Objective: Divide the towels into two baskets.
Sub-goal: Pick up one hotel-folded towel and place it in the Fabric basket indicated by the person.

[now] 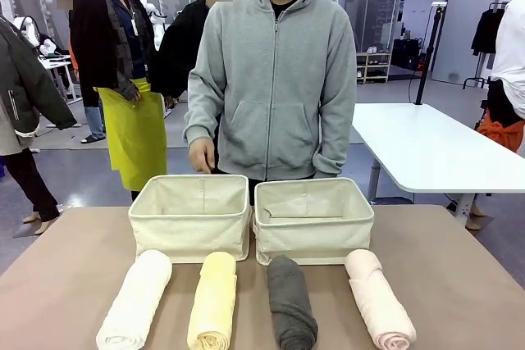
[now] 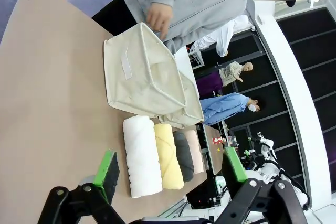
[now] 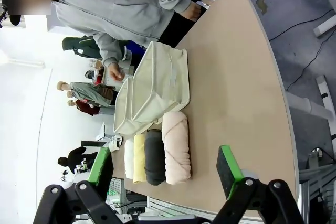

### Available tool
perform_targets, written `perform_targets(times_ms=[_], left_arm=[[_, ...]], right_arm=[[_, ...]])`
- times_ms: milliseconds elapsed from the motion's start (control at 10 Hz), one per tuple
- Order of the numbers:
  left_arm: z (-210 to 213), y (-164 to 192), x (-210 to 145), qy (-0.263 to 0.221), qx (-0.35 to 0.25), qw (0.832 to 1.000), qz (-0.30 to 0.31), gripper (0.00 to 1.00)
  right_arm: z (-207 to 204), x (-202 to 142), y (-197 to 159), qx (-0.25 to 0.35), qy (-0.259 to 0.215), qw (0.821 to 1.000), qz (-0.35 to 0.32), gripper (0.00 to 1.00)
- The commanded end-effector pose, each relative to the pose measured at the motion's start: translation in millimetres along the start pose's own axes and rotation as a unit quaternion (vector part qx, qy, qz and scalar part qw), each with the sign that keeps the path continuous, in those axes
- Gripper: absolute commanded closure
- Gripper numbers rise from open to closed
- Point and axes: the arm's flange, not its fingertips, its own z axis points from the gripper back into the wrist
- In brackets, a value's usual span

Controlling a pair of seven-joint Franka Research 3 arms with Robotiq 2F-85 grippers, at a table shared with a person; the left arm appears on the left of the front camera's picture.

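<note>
Four towel rolls lie in a row near the table's front edge: white (image 1: 135,301), pale yellow (image 1: 213,301), dark grey (image 1: 291,301) and pale pink (image 1: 379,299). Behind them stand two cream baskets, the left one (image 1: 190,217) and the right one (image 1: 313,220), both with nothing inside. A person in a grey hoodie stands behind the baskets. My left gripper (image 2: 170,174) hangs open above the table, with the white towel (image 2: 142,156) between its green pads in the picture. My right gripper (image 3: 165,169) is open too, short of the pink towel (image 3: 176,148).
The brown table (image 1: 74,260) has free room left and right of the baskets. The person's hand (image 1: 200,155) hangs just behind the left basket. Other people and a white table (image 1: 426,149) stand farther back.
</note>
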Motion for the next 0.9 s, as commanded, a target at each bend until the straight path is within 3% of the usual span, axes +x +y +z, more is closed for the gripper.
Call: perform_targets(times_ms=[0,600,800], left_arm=[[0,-1,0,-0.001,-0.004,1.0,-0.002,0.0],[0,0,0,0.0,0.0,1.0,0.0,0.0],[-33,-51,8,0.079,0.069,0.994,-0.043,0.0]], right_arm=[[1,-1,1,0.007,-0.005,1.0,-0.001,0.0],[1,-1,1,0.007,-0.005,1.0,-0.001,0.0],[1,-1,1,0.007,-0.005,1.0,-0.001,0.0]])
